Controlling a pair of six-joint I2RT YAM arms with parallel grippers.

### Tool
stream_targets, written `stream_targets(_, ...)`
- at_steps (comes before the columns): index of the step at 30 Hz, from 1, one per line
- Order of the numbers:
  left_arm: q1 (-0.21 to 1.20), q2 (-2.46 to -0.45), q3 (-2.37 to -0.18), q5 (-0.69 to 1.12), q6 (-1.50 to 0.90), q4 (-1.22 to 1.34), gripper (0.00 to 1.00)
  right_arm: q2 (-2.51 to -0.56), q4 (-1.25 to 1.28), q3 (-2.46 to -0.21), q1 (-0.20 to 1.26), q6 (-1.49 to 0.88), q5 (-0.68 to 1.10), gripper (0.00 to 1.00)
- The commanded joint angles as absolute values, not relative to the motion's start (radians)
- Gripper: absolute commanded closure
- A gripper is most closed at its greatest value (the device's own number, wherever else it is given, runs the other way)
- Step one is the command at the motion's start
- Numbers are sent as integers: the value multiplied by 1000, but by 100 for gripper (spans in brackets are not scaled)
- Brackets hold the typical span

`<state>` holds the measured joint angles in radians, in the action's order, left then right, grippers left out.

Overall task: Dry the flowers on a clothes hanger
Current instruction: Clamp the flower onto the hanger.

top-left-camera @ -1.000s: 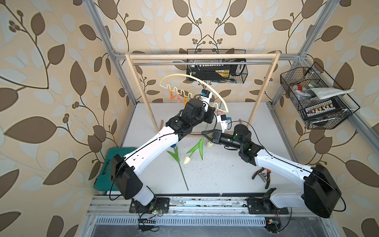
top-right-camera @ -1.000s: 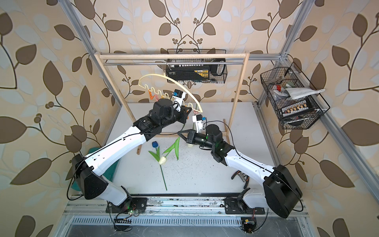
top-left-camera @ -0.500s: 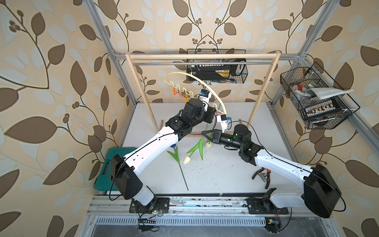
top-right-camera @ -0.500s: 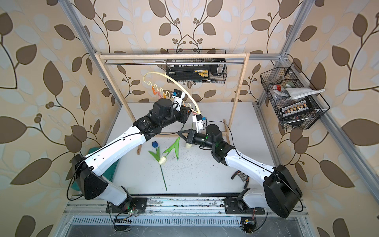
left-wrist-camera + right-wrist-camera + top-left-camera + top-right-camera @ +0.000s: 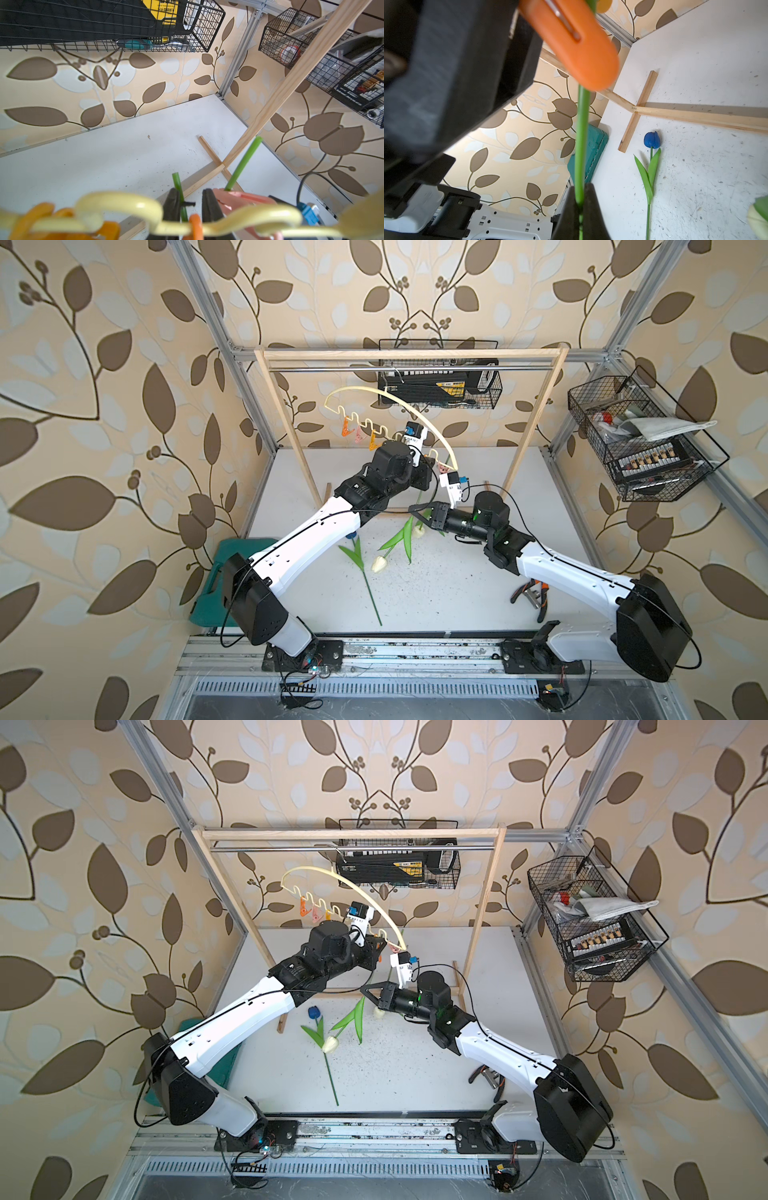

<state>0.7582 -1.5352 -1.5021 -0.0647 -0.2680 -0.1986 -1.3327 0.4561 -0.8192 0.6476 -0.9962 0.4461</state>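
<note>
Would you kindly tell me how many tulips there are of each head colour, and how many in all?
Cream-white tulips: 2
Blue tulip: 1
Total: 3

Right pincer [image 5: 374, 993] holds cream tulip [image 5: 379, 1012] beneath clothes hanger [image 5: 309, 868]

White tbl [image 5: 436, 597], blue tulip [image 5: 652, 140], pliers [image 5: 532, 593], rack base [image 5: 633, 124]
</note>
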Motion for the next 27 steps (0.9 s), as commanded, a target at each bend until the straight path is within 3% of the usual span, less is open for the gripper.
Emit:
stream_targets(1,750,-1493,-1498,-54,-273,-164,82,-1304,478,-862,645,-974,466,100)
stream_targets(3,750,-1493,-1497,-54,-276,-164,81,-1308,486,-865,646,-977,469,100)
stream_targets(8,750,-1492,-1499,-50,-279,-166,57,-1316,498,-864,646,-986,475,100)
stream_targets(13,750,-1489,-1496,-47,-279,-166,49,-1315,502,-861,645,-989,474,100)
stream_targets(21,750,-1469,-1504,-38,-283,-192,10,-1317,449,-868,643,-961,457,100)
stream_targets(27,750,-1450,-1510,-19,-302,-249,1,-1331,412,-876,632,-936,446,99)
